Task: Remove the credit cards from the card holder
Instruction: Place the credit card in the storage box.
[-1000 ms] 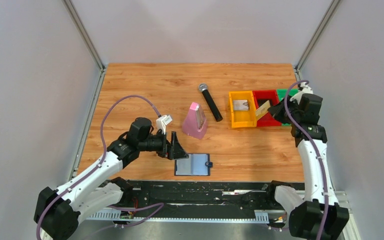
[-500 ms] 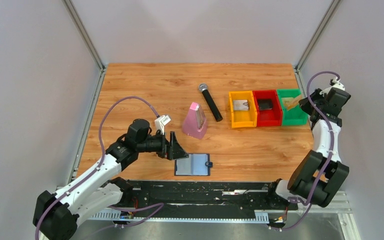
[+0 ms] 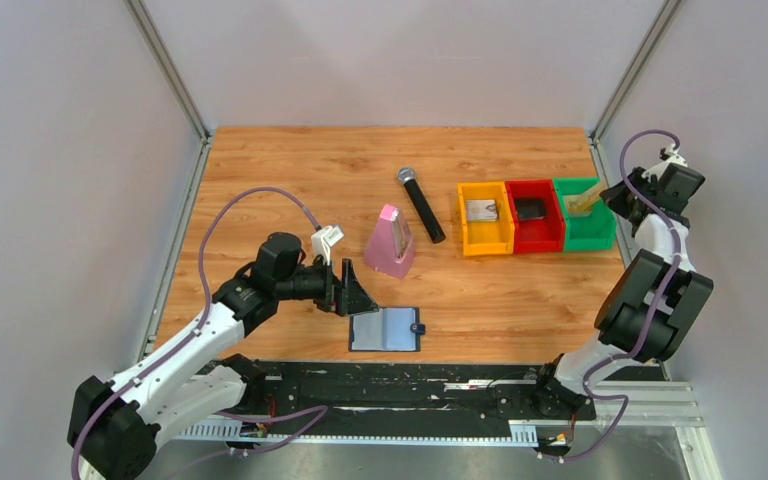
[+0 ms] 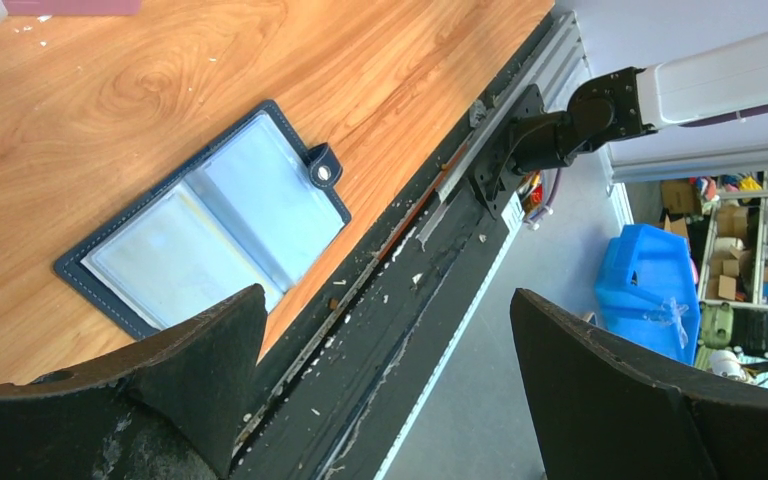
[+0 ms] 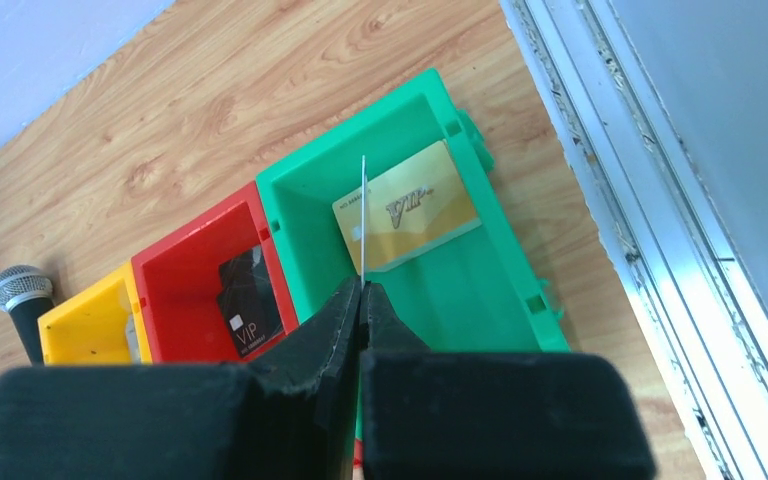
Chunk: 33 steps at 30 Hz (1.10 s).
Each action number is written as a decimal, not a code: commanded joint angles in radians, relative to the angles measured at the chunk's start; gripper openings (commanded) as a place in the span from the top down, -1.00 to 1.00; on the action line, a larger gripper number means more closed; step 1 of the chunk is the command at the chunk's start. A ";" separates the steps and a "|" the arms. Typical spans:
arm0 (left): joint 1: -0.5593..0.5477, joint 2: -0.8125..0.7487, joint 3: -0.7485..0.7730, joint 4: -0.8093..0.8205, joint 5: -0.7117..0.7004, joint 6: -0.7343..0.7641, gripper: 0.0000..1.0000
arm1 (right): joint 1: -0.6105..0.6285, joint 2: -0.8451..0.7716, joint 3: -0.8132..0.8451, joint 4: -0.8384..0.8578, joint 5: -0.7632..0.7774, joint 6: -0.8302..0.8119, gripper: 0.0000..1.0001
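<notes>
The navy card holder [image 3: 385,329] lies open and flat near the table's front edge, its pale blue slots [image 4: 210,225] facing up. Just to its left my left gripper [image 3: 353,294] hovers with its jaws wide open [image 4: 388,300] and nothing between them. Over the green bin [image 3: 585,235] my right gripper [image 3: 605,200] is shut on a thin credit card [image 5: 363,215], which I see edge-on rising from the fingertips [image 5: 362,285]. A gold credit card [image 5: 410,210] shows in the green bin [image 5: 460,290] right beside that edge. A black card [image 5: 250,300] lies in the red bin [image 3: 532,240].
A yellow bin [image 3: 484,244] at the left of the row holds a silver card [image 3: 481,210]. A black microphone [image 3: 420,204] and a pink metronome [image 3: 391,242] sit mid-table. A metal rail [image 5: 600,200] runs along the table's edge just right of the green bin.
My right arm has swung right, carrying the card from over the red bin to over the green bin. The left gripper and the card holder have barely moved.
</notes>
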 commanded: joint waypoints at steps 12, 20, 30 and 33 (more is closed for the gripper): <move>-0.003 0.040 0.054 0.011 -0.010 0.029 -1.00 | -0.008 0.157 0.150 -0.073 -0.118 0.059 0.97; -0.002 0.064 0.075 0.019 -0.014 0.025 -1.00 | -0.006 0.197 0.161 -0.059 -0.156 0.074 0.94; -0.003 0.066 0.078 0.029 -0.012 0.011 -1.00 | 0.001 0.231 0.183 -0.049 -0.152 0.098 0.91; -0.003 0.062 0.078 0.025 -0.016 0.013 -1.00 | 0.003 0.236 0.184 -0.037 -0.148 0.108 0.91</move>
